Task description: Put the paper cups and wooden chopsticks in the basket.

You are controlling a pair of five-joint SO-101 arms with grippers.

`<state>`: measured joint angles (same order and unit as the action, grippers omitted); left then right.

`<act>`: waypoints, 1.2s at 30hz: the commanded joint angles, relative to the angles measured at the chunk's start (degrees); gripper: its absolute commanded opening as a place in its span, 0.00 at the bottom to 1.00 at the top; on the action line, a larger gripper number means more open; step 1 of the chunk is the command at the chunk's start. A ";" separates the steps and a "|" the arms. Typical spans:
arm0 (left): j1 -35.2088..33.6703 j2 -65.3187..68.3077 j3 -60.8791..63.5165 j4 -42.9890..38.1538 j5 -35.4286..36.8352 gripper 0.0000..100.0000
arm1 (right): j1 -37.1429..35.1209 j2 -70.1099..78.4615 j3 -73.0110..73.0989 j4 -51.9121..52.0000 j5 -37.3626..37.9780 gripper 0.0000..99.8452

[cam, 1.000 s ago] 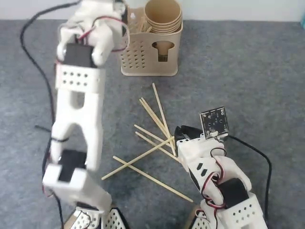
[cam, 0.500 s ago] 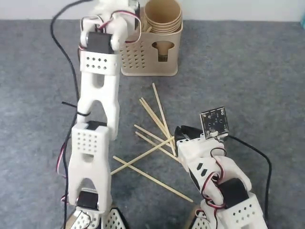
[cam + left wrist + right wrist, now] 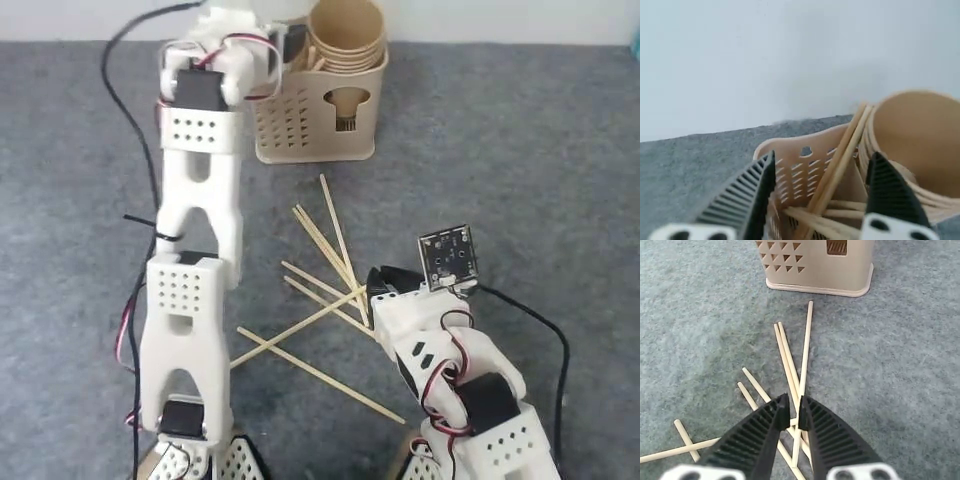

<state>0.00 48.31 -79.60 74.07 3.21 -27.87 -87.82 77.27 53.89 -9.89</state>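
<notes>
The left gripper (image 3: 825, 156) hangs with its jaws wide apart over the basket (image 3: 300, 120), above the compartment where several wooden chopsticks (image 3: 840, 165) already lean against the rim. The paper cups (image 3: 345, 35) sit stacked in the compartment beside it. This looks like the end of a drop. Done well, the gripper rises straight up before swinging away, so that neither jaw catches the leaning sticks or drags the rim and tips the basket.

The right gripper (image 3: 794, 399) is low over the loose chopsticks (image 3: 320, 250) that lie crossed in the middle of the desk (image 3: 520, 150). Its jaws are drawn almost together with a thin slit between them, and nothing is visibly clamped. A good pick probably takes one stick where no other crosses it.

The basket stands at the desk's far edge with a wall close behind, so there is little room beyond it. Bare desk lies to either side of it. The left arm (image 3: 195, 250) stretches from the near edge to the far one just beside the pile, so the way back should keep off the sticks.
</notes>
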 commanded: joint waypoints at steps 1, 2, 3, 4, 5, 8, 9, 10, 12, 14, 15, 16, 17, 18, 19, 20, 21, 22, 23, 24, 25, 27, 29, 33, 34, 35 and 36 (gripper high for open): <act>-1.14 -10.64 -2.86 3.69 0.26 0.29 | -0.31 -0.84 -0.44 -1.10 -0.35 0.04; -1.32 -12.22 -2.86 4.57 0.26 0.29 | -0.31 -0.84 -0.44 -1.10 -0.35 0.04; -1.58 -13.71 -2.86 5.71 0.26 0.29 | -0.31 -0.84 -0.44 -1.10 -0.35 0.04; -1.93 -15.12 -2.86 6.59 0.26 0.29 | -0.31 -0.84 -0.44 -1.10 -0.35 0.04; -2.11 -16.44 -2.86 7.56 0.26 0.29 | -0.31 -0.84 -0.44 -1.10 -0.35 0.04; -2.29 -20.57 -2.86 10.37 0.26 0.29 | -0.31 -0.84 -0.44 -1.10 -0.35 0.04; -2.29 -22.24 -2.86 12.04 0.26 0.29 | -0.31 -0.84 -0.44 -1.10 -0.35 0.04; -2.29 -24.09 -2.86 14.07 0.26 0.29 | -0.31 -0.84 -0.44 -1.01 -0.26 0.04; -2.55 -28.22 -2.86 18.99 0.26 0.29 | -0.04 -0.57 -0.44 -0.84 1.58 0.04; -3.16 -32.53 -2.86 24.26 0.44 0.29 | 0.04 -0.40 -0.62 1.01 7.03 0.04; -3.25 -34.64 -2.77 26.55 0.62 0.29 | 0.04 -0.40 -0.97 2.07 9.14 0.04; -3.69 -36.48 -1.98 26.90 0.70 0.29 | 0.04 -0.31 -1.32 2.77 9.93 0.04; -5.19 -38.33 -0.31 26.73 0.79 0.29 | 0.04 -0.22 -1.93 3.47 9.85 0.04; -6.95 -40.35 1.98 26.64 1.05 0.29 | 0.04 -0.22 -2.64 4.18 9.85 0.04; -8.18 -42.20 4.53 26.64 1.58 0.29 | 0.04 -0.22 -3.34 5.14 9.85 0.04; -8.97 -43.78 7.52 26.64 1.93 0.29 | 0.04 -0.13 -4.13 6.11 9.85 0.04; -9.32 -45.63 11.03 26.64 1.93 0.29 | 0.13 -0.13 -4.84 6.73 9.85 0.04; -9.49 -47.47 15.25 26.64 1.67 0.29 | 0.31 -0.13 -5.27 7.08 9.85 0.04; -9.76 -49.41 19.47 26.64 1.58 0.29 | 0.92 0.04 -5.63 7.16 9.85 0.04; -10.55 -51.52 23.78 26.64 1.49 0.29 | 1.45 0.75 -6.15 7.16 9.85 0.04; -11.25 -53.63 28.26 26.55 1.49 0.29 | 1.80 1.98 -7.12 7.16 9.85 0.04; -11.87 -57.76 36.26 26.37 1.49 0.29 | 2.07 6.20 -9.67 7.25 9.93 0.04; -12.40 -61.89 43.30 26.37 1.41 0.29 | 1.98 12.79 -12.75 7.25 9.93 0.07; -13.54 -69.71 56.48 25.85 1.32 0.29 | 1.80 29.14 -20.75 7.08 8.18 0.12; -13.54 -71.38 59.82 25.32 1.32 0.29 | 1.80 32.75 -22.68 6.81 7.91 0.12; -13.54 -73.05 63.60 24.53 1.32 0.29 | 1.71 36.44 -24.70 6.64 7.82 0.12; -13.54 -74.64 67.47 23.38 1.32 0.29 | 1.63 39.78 -26.64 6.55 7.74 0.12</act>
<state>-13.19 -20.53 -20.70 98.68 4.09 -26.55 -58.20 57.85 60.75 -1.19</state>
